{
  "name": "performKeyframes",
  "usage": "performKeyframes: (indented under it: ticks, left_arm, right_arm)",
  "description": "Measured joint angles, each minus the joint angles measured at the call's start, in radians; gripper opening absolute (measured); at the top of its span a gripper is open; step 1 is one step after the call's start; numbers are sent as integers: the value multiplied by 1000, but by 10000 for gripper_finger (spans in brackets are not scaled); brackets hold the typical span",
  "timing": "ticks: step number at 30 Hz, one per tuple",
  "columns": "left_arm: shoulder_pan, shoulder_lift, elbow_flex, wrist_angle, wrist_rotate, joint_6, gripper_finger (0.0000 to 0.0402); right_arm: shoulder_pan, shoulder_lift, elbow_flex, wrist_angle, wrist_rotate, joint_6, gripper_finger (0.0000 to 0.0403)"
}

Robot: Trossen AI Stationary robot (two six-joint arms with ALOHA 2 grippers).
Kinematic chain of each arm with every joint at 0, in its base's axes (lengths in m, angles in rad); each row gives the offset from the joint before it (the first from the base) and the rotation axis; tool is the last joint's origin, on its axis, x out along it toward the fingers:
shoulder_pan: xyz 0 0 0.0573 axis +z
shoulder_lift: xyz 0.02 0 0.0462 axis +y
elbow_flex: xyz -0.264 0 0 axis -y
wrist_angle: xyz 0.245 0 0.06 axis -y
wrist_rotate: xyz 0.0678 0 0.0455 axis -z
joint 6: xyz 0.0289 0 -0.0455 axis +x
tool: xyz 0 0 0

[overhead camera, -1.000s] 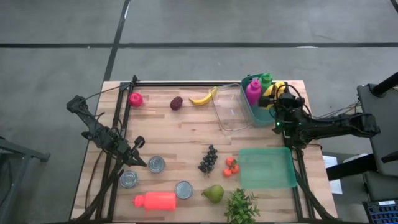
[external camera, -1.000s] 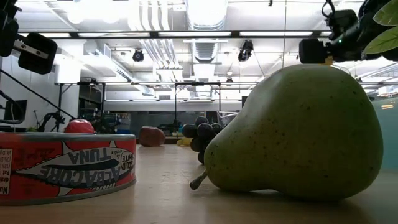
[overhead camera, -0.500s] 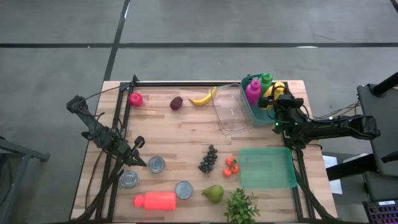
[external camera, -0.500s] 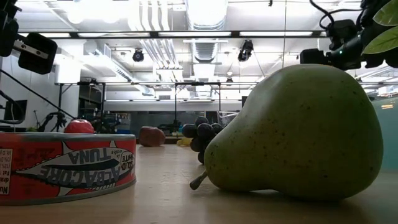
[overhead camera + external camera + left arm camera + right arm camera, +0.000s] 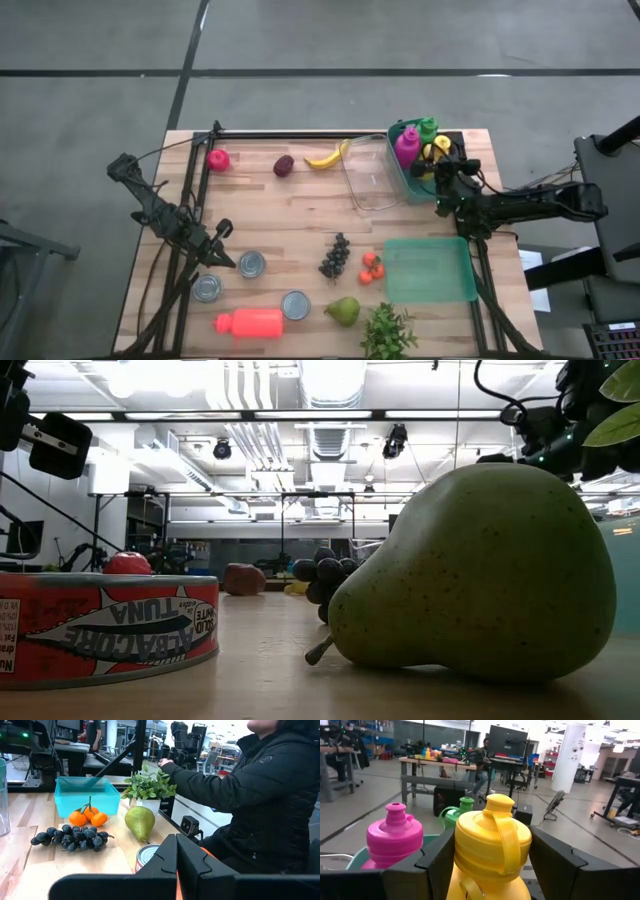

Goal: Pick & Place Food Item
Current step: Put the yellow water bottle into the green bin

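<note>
Item: yellow bottle [image 5: 487, 852], held by the right gripper and being lowered into the teal bin [image 5: 398, 168] at the table's far right corner, crowded beside a pink bottle [image 5: 393, 837] and a green bottle [image 5: 463, 806]. Right gripper [image 5: 441, 172] is reaching over that bin, its fingers [image 5: 436, 857] standing on either side of the yellow bottle's cap and clamped on it. Left gripper [image 5: 176, 862] is waiting over the table's left side with fingers pressed together, holding nothing, near the tuna cans [image 5: 252, 264]. Also catalogued: a clear container [image 5: 365, 178] just beside the bin, a teal lid [image 5: 430, 269] lying flat nearer the front, with mandarin oranges [image 5: 371, 267], grapes [image 5: 335, 256], a pear [image 5: 343, 310] and a potted plant [image 5: 387, 332] nearby; a banana [image 5: 325, 158], plum [image 5: 284, 165] and pink fruit [image 5: 218, 159] are lying along the far edge. A person in a dark jacket [image 5: 260, 795] is sitting beyond the table. Risks, as judged: the hold is sitting high on a rounded cap, so the bottle could be slipping or swinging on lowering; the tight packing could be dragging the pink bottle over or tipping the bin.
</note>
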Motion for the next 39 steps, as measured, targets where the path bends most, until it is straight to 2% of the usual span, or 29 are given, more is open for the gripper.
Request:
performKeyframes:
  ticks: [7,15,24,39]
  left_arm:
    - [0,0,0,0,0,0,0]
    - [0,0,0,0,0,0,0]
    - [0,0,0,0,0,0,0]
    - [0,0,0,0,0,0,0]
  right_arm:
    - [-28,32,-10,0,-32,75,219]
    - [-35,33,-13,-9,-48,74,219]
    - [-49,30,-13,-173,-79,256,219]
    - [-61,25,-10,-276,-122,373,219]
